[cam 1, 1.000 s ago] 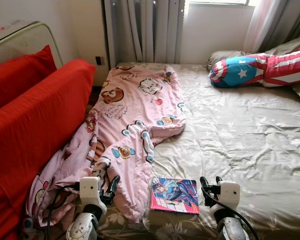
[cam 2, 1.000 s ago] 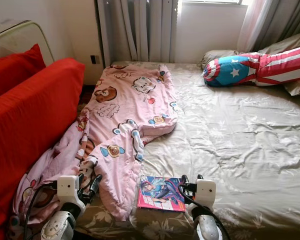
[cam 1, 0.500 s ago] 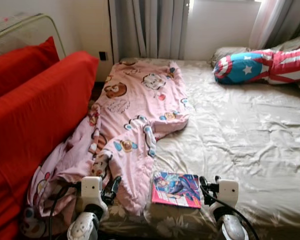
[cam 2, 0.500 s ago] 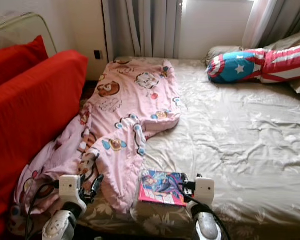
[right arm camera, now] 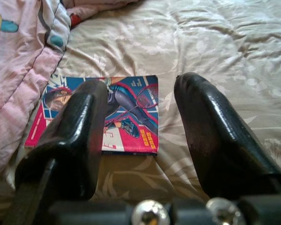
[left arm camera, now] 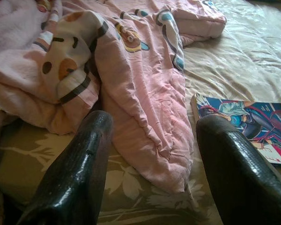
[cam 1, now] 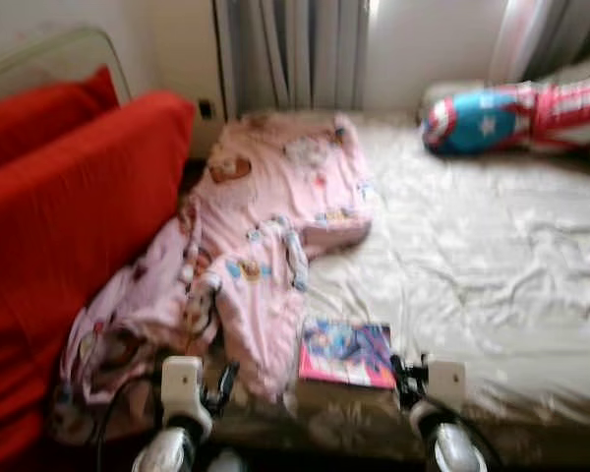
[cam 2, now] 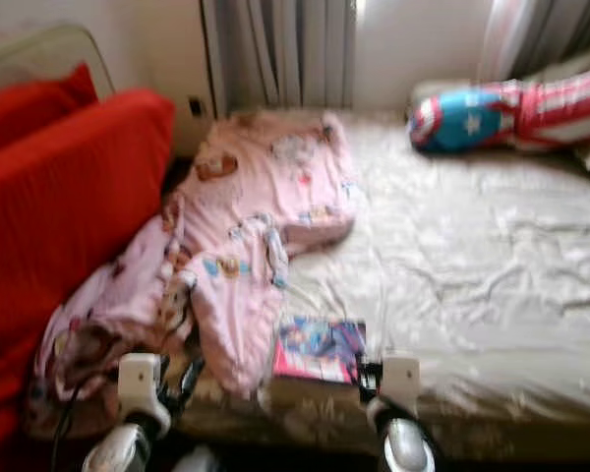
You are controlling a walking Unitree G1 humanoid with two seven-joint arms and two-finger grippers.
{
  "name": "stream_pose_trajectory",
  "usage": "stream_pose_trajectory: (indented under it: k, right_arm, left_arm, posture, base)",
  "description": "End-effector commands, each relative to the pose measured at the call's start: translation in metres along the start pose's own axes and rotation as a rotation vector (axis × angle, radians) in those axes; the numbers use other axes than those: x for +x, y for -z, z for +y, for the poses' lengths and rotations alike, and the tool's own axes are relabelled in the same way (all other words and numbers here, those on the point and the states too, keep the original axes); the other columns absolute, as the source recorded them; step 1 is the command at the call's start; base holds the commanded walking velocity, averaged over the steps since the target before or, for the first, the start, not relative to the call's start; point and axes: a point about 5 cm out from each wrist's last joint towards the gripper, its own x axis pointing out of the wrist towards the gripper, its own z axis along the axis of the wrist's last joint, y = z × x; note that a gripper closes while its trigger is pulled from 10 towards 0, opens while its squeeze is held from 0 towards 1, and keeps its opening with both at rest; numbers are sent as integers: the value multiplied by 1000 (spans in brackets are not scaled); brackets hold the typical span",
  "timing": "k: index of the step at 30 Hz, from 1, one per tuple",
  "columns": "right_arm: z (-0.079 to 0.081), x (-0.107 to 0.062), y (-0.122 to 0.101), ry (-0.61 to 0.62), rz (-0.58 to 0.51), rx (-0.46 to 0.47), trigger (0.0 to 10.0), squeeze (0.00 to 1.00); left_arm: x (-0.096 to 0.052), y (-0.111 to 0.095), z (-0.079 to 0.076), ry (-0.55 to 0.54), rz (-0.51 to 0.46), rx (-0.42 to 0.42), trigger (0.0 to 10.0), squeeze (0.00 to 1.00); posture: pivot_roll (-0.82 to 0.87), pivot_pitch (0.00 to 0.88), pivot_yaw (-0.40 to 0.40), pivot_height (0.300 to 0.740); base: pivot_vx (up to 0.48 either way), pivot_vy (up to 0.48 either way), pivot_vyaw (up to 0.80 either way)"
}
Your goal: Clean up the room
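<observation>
Nearest, at the foot of the bed: left gripper [left arm camera: 150,164], fingers spread apart and empty, held low just before the hanging edge of the pink cartoon-print blanket [left arm camera: 145,89]; right gripper [right arm camera: 140,136], fingers likewise spread and empty, held above the near edge of the bed and pointing toward a comic book [right arm camera: 131,112]. The comic book, with a blue and magenta cover, lies flat on the beige floral bedsheet [cam 1: 472,256] near the bed's front edge, its left side touching the blanket's fold. The blanket runs from the bed's near left corner, where it slumps over the side in a heap, up the left part of the mattress. Red sofa [cam 1: 69,226] with a red cushion [cam 1: 49,108] beside the bed, left. Far right, a red, white and blue star-patterned bolster [cam 1: 511,113] at the head. Behind: grey curtains [cam 1: 295,49] and a pale wall. Head views blurred.
</observation>
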Motion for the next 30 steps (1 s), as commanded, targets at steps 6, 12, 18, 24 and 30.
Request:
stream_pose_trajectory:
  k: [6, 12, 18, 24, 30]
  right_arm:
    - [1, 0, 0, 2, -9, 9, 10000, 0]
    - [1, 0, 0, -4, -9, 12, 10000, 0]
    - [2, 0, 0, -15, -7, 11, 10000, 0]
    - [4, 0, 1, -25, 0, 12, 10000, 0]
    - [7, 1, 1, -47, 8, 14, 10000, 0]
  left_arm:
    - [3, -4, -2, 9, -12, 0, 10000, 0]
    - [3, -4, -2, 8, -10, 4, 10000, 0]
    - [3, -4, -2, 9, -9, 7, 10000, 0]
    - [3, -4, -2, 11, -11, 10, 10000, 0]
    - [4, -7, -3, 12, -15, 12, 10000, 0]
  posture:
    - [-34, 15, -26, 647]
    - [-35, 15, -25, 647]
    - [-35, 17, -24, 647]
    - [-32, 19, -23, 647]
    - [-32, 25, -22, 647]
  base:
    - [0, 0, 0]
    - [0, 0, 0]
    - [131, 0, 0]
    - [306, 0, 0]
    - [309, 0, 0]
